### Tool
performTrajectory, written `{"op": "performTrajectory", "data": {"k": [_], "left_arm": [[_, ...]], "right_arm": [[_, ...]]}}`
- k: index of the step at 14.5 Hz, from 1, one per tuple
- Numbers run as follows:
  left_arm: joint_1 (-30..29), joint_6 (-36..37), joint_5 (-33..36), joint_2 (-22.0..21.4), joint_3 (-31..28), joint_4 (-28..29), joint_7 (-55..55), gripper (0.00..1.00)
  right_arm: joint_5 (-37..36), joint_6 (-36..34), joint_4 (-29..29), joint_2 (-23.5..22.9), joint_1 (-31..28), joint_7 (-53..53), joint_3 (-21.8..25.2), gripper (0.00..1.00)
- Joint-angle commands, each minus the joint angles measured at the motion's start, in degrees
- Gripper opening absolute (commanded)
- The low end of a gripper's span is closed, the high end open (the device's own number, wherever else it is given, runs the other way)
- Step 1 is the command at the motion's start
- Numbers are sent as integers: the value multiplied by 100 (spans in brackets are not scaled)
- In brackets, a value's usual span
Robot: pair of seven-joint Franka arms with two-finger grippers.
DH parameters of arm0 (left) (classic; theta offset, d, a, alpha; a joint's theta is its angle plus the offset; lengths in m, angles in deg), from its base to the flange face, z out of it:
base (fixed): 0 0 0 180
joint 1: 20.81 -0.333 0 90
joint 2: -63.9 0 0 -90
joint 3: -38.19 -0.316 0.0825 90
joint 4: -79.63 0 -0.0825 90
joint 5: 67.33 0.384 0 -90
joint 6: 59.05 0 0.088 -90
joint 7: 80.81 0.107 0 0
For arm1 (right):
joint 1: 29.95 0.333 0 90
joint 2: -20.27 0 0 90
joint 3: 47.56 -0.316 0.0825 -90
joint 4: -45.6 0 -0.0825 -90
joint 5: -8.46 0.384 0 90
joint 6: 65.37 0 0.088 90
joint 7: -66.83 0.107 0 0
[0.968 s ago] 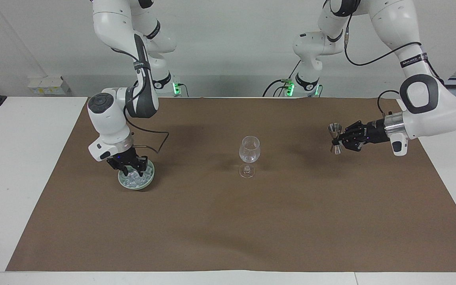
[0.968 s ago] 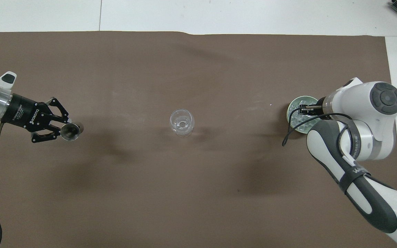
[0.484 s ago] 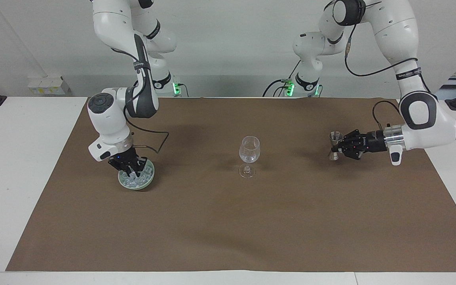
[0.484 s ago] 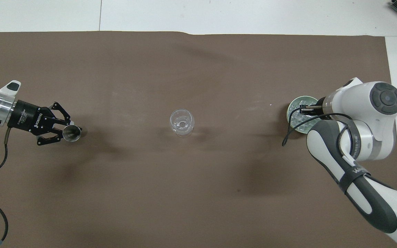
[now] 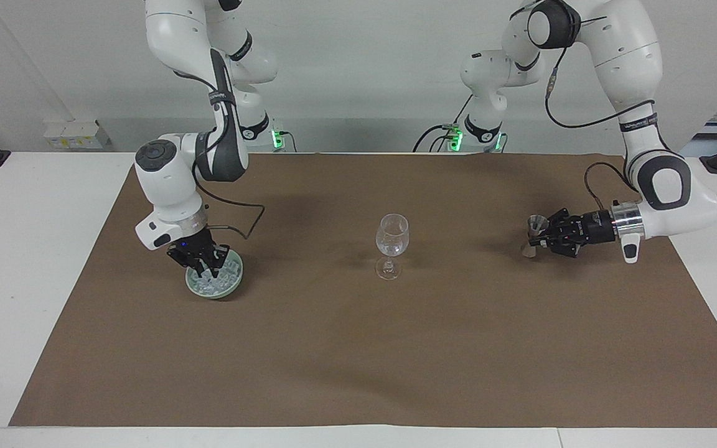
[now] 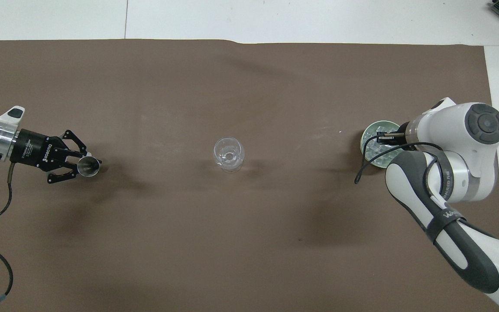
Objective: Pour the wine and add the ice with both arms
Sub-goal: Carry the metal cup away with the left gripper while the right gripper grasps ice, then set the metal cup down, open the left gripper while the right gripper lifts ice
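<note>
R gripper (image 5: 205,269) is down in the ice dish (image 5: 238,272), tips among the ice (image 5: 221,281). Can't tell whether it has a chunk. The dish sits on the brown mat (image 5: 358,348) toward the R arm's end of the table.

Key relation: the wine glass (image 5: 392,238) stands upright mid-mat, stem vertical, mouth up. It lies sideways from the R gripper, toward the table's middle, about as near the robots as the dish. So, as I read it, the next move for the ice is lift, carry across to over the glass mouth, then drop.

L gripper (image 5: 543,236) is clamped on the jigger's (image 5: 534,230) waist, low at the L arm's end of the mat. The jigger is tipped a bit off vertical, its foot at or just off the mat; can't say which.

The glass is between the two grippers and neither is clearly nearer. The R arm is the one at the ice, so the carry falls to it.

Vs 1 s ago:
- The L gripper + jigger have dropped from well above the mat to low over it, and pulled back a little toward the L arm's end.
- The jigger was upright and now leans.
- The R wrist has tilted slightly, gripper still in the dish.
- Glass and dish are unmoved.
</note>
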Motion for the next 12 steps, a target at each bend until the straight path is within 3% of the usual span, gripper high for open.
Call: {"op": "performTrajectory", "data": {"k": [1, 7, 12], "left_arm": [[37, -183, -276, -121, -36, 270, -214, 0], [107, -385, -759, -182, -36, 700, -215, 0], [194, -482, -760, -226, -36, 894, -215, 0]], "right_arm": [[89, -56, -67, 343, -20, -122, -23, 0], [106, -593, 30, 852, 7, -113, -32, 0], [115, -1277, 135, 1415, 7, -113, -32, 0]]}}
